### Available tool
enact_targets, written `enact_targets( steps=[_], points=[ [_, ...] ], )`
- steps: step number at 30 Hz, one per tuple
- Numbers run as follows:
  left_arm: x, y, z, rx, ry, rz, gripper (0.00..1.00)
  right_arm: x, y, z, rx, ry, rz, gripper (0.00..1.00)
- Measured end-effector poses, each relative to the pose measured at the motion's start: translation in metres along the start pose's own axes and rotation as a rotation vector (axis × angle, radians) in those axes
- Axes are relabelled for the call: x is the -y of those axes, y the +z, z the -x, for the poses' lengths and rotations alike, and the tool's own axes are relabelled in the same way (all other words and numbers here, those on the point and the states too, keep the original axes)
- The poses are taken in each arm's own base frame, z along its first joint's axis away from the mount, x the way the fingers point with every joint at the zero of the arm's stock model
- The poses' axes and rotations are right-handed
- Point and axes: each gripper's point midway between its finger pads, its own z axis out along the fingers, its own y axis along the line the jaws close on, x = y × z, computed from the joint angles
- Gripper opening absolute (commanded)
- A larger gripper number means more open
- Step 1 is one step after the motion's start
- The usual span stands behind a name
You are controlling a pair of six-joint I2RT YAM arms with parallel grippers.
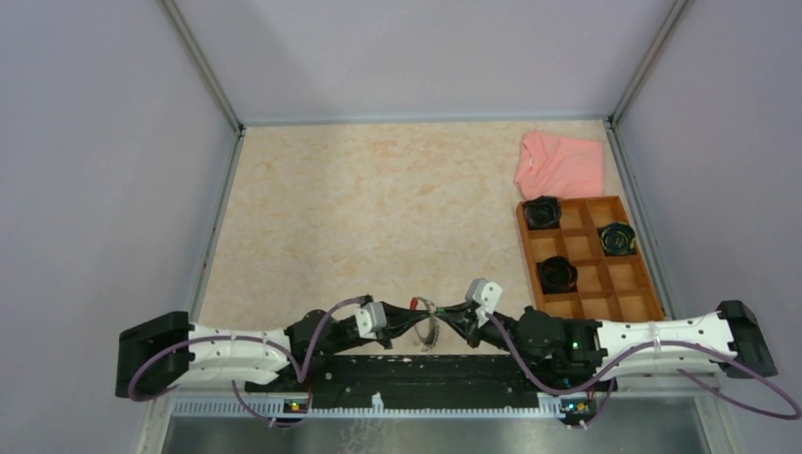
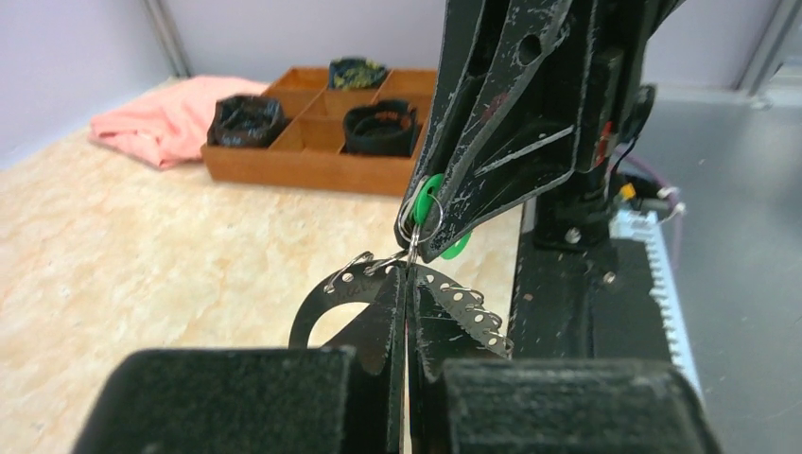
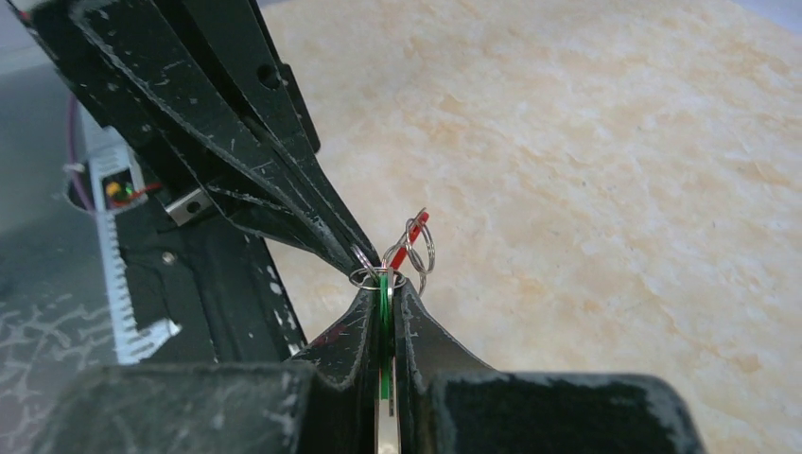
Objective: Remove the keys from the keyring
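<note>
Both grippers meet tip to tip well above the table's near edge. My left gripper [image 2: 409, 274] is shut on the keyring [image 2: 345, 288], seen as a thin grey arc with small holes and small split rings along it. My right gripper [image 3: 386, 280] is shut on the green-headed key [image 3: 384, 301], whose silvery blade runs back between the fingers. The key's green head [image 2: 431, 200] also shows in the left wrist view between the right fingers [image 2: 501, 142]. A red sleeve [image 3: 412, 238] and small rings hang just past the tips. From above, the keyring [image 1: 432, 327] sits between both grippers. Other keys are not distinguishable.
A wooden compartment tray [image 1: 628, 278] with three black coiled bundles stands at the right. A pink cloth [image 1: 560, 163] lies behind it. A black rail [image 1: 426, 371] runs along the near edge under the arms. Grey walls enclose the table.
</note>
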Motion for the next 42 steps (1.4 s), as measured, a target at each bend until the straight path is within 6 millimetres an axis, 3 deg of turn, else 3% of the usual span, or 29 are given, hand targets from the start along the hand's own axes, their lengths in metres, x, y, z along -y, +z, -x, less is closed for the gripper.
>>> enact_targets(
  steps=[11, 29, 42],
  points=[
    [-0.010, -0.006, -0.044, -0.226, 0.086, 0.029, 0.00, 0.007, 0.005, -0.042, -0.267, -0.100, -0.068, 0.00],
    [-0.010, -0.006, -0.057, -0.273, 0.201, -0.009, 0.00, 0.010, 0.006, -0.053, -0.521, -0.175, -0.116, 0.00],
    [-0.001, -0.007, -0.065, -0.301, 0.278, -0.035, 0.00, 0.017, 0.014, -0.061, -0.639, -0.055, -0.139, 0.00]
  ],
)
